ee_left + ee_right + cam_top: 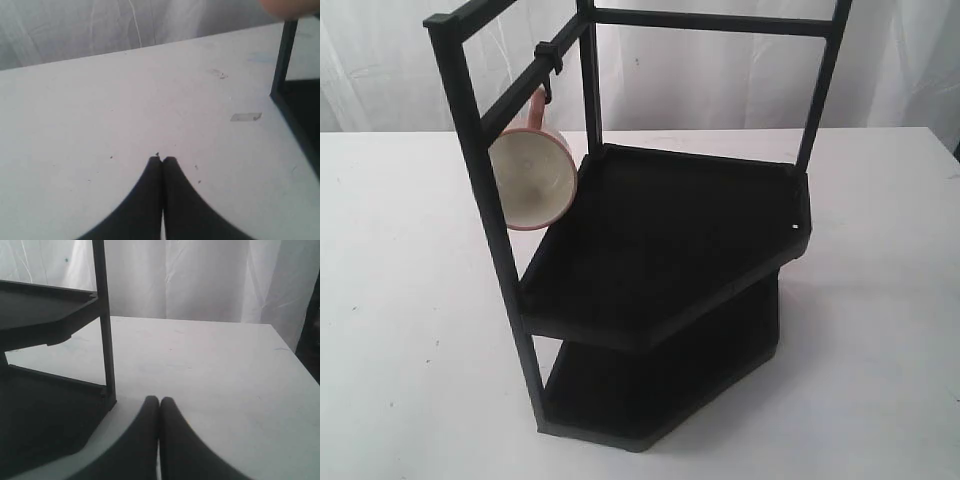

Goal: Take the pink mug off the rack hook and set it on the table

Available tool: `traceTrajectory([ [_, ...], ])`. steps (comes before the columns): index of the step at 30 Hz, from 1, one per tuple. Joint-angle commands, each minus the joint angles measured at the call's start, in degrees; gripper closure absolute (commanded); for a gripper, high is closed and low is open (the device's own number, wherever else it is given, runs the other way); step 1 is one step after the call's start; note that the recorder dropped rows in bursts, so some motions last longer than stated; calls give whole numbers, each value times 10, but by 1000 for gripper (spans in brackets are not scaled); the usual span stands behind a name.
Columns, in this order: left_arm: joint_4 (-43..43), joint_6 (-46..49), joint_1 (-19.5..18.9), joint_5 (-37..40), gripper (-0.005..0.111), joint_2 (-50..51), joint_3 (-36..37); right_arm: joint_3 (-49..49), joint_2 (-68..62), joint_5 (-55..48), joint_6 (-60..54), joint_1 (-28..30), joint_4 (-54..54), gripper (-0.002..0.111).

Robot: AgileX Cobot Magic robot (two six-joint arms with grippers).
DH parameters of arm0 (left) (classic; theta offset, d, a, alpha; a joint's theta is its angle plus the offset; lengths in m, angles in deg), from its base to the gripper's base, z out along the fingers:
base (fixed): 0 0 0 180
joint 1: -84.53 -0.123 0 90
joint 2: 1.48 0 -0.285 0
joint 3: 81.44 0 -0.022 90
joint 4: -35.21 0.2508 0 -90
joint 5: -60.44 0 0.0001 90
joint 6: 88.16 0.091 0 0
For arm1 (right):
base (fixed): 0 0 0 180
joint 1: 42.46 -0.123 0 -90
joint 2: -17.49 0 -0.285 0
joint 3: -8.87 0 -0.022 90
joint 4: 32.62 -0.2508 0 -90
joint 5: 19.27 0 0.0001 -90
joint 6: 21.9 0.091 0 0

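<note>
The pink mug point(530, 172) hangs by its handle from the rack hook point(549, 62) on the slanted bar at the rack's upper left, its cream inside facing the camera. The black rack point(660, 250) stands mid-table with two dark shelves. A blurred pink edge of the mug point(290, 7) shows in the left wrist view above a rack post point(283, 55). My left gripper point(162, 160) is shut and empty over the white table point(100, 110). My right gripper point(159, 400) is shut and empty beside a rack post point(104, 325). Neither gripper appears in the exterior view.
White curtains hang behind the table point(880, 330). A small piece of clear tape point(245, 116) lies on the tabletop near the rack's base. The rack's lower shelf point(45, 420) lies close to the right gripper. The table's edge point(295, 352) runs past a dark object.
</note>
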Motion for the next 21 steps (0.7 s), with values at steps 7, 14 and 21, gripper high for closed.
traceTrajectory([
  [7,-83,-177,-2,-32,107,-3,3,-3,3,3,-2,3,4,108],
  [14,-101,-241,0,77,107,-3,-56,-3,3,3,-2,3,4,108],
  [21,-268,-25,0,312,107,7,-232,-3,3,3,-2,3,4,108],
])
